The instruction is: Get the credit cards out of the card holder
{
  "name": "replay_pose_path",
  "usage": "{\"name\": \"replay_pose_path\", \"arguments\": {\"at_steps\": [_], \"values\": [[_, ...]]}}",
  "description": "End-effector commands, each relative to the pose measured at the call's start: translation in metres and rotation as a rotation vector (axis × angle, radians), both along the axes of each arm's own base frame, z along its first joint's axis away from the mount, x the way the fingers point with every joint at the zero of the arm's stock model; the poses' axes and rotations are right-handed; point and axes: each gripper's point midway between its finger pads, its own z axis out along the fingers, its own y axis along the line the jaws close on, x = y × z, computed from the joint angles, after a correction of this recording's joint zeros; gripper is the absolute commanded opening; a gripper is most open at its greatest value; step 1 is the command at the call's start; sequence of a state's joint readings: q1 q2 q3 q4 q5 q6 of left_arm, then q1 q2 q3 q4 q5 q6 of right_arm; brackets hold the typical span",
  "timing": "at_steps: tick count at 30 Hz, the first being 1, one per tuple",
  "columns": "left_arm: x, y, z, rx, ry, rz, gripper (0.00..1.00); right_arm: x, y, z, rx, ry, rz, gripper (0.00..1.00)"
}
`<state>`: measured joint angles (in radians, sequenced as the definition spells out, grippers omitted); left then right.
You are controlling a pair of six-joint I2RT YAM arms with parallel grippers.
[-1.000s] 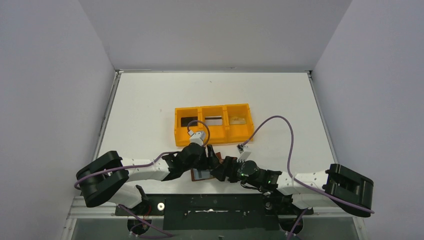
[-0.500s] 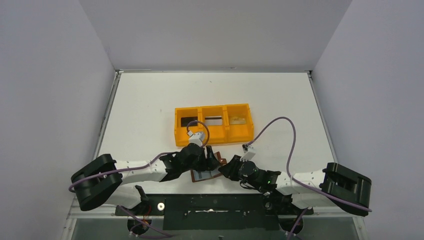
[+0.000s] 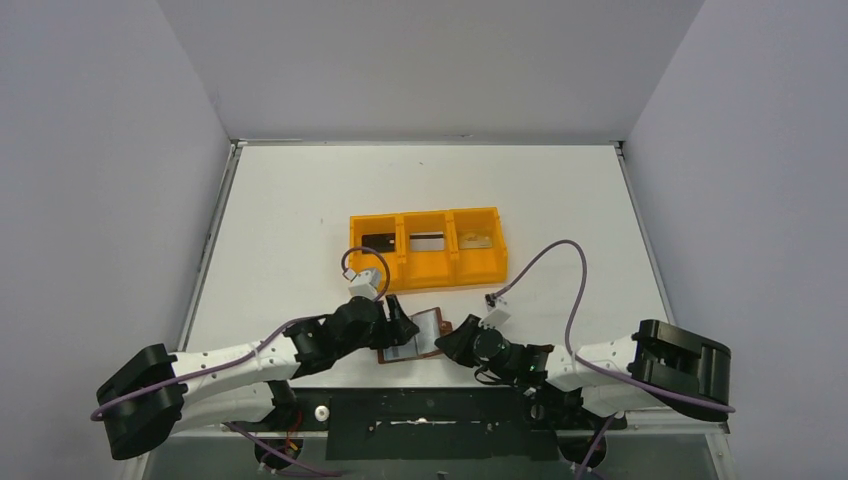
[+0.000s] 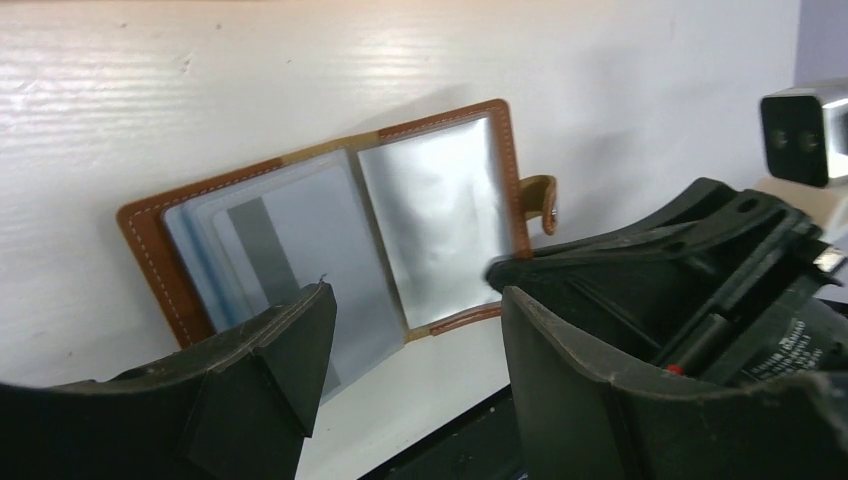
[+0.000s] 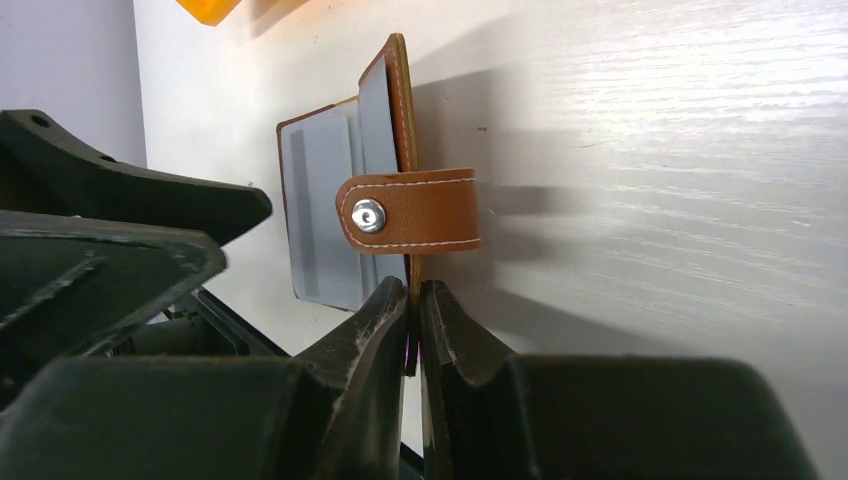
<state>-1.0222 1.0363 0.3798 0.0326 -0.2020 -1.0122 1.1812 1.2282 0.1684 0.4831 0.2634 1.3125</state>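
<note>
Right claw pinches card holder flap at 3 o'clock, likely pinning it open; left claw gapes empty above.

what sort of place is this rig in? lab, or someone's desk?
Likely a lab robot cell, not a lived-in room: a white table boxed in by blank grey walls, the left arm and right arm mounted at its near edge, and a wallet and orange tray as props.
</note>
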Motion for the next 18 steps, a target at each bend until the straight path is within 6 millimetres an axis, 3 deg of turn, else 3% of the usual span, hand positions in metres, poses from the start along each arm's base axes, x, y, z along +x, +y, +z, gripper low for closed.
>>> {"name": "replay_pose_path", "arguments": {"at_steps": [1, 8, 18], "values": [[-0.002, 0.005, -0.008, 0.017, 0.029, 0.026, 0.60, 0.011, 0.007, 0.011, 0.023, -0.028, -0.071, 0.10], [-0.001, 0.025, -0.031, 0.131, 0.080, 0.103, 0.58, 0.010, 0.009, 0.006, 0.011, -0.020, -0.072, 0.10], [-0.008, 0.012, -0.051, 0.153, 0.140, 0.048, 0.58, 0.009, 0.008, 0.000, 0.005, -0.008, -0.072, 0.11]]}}
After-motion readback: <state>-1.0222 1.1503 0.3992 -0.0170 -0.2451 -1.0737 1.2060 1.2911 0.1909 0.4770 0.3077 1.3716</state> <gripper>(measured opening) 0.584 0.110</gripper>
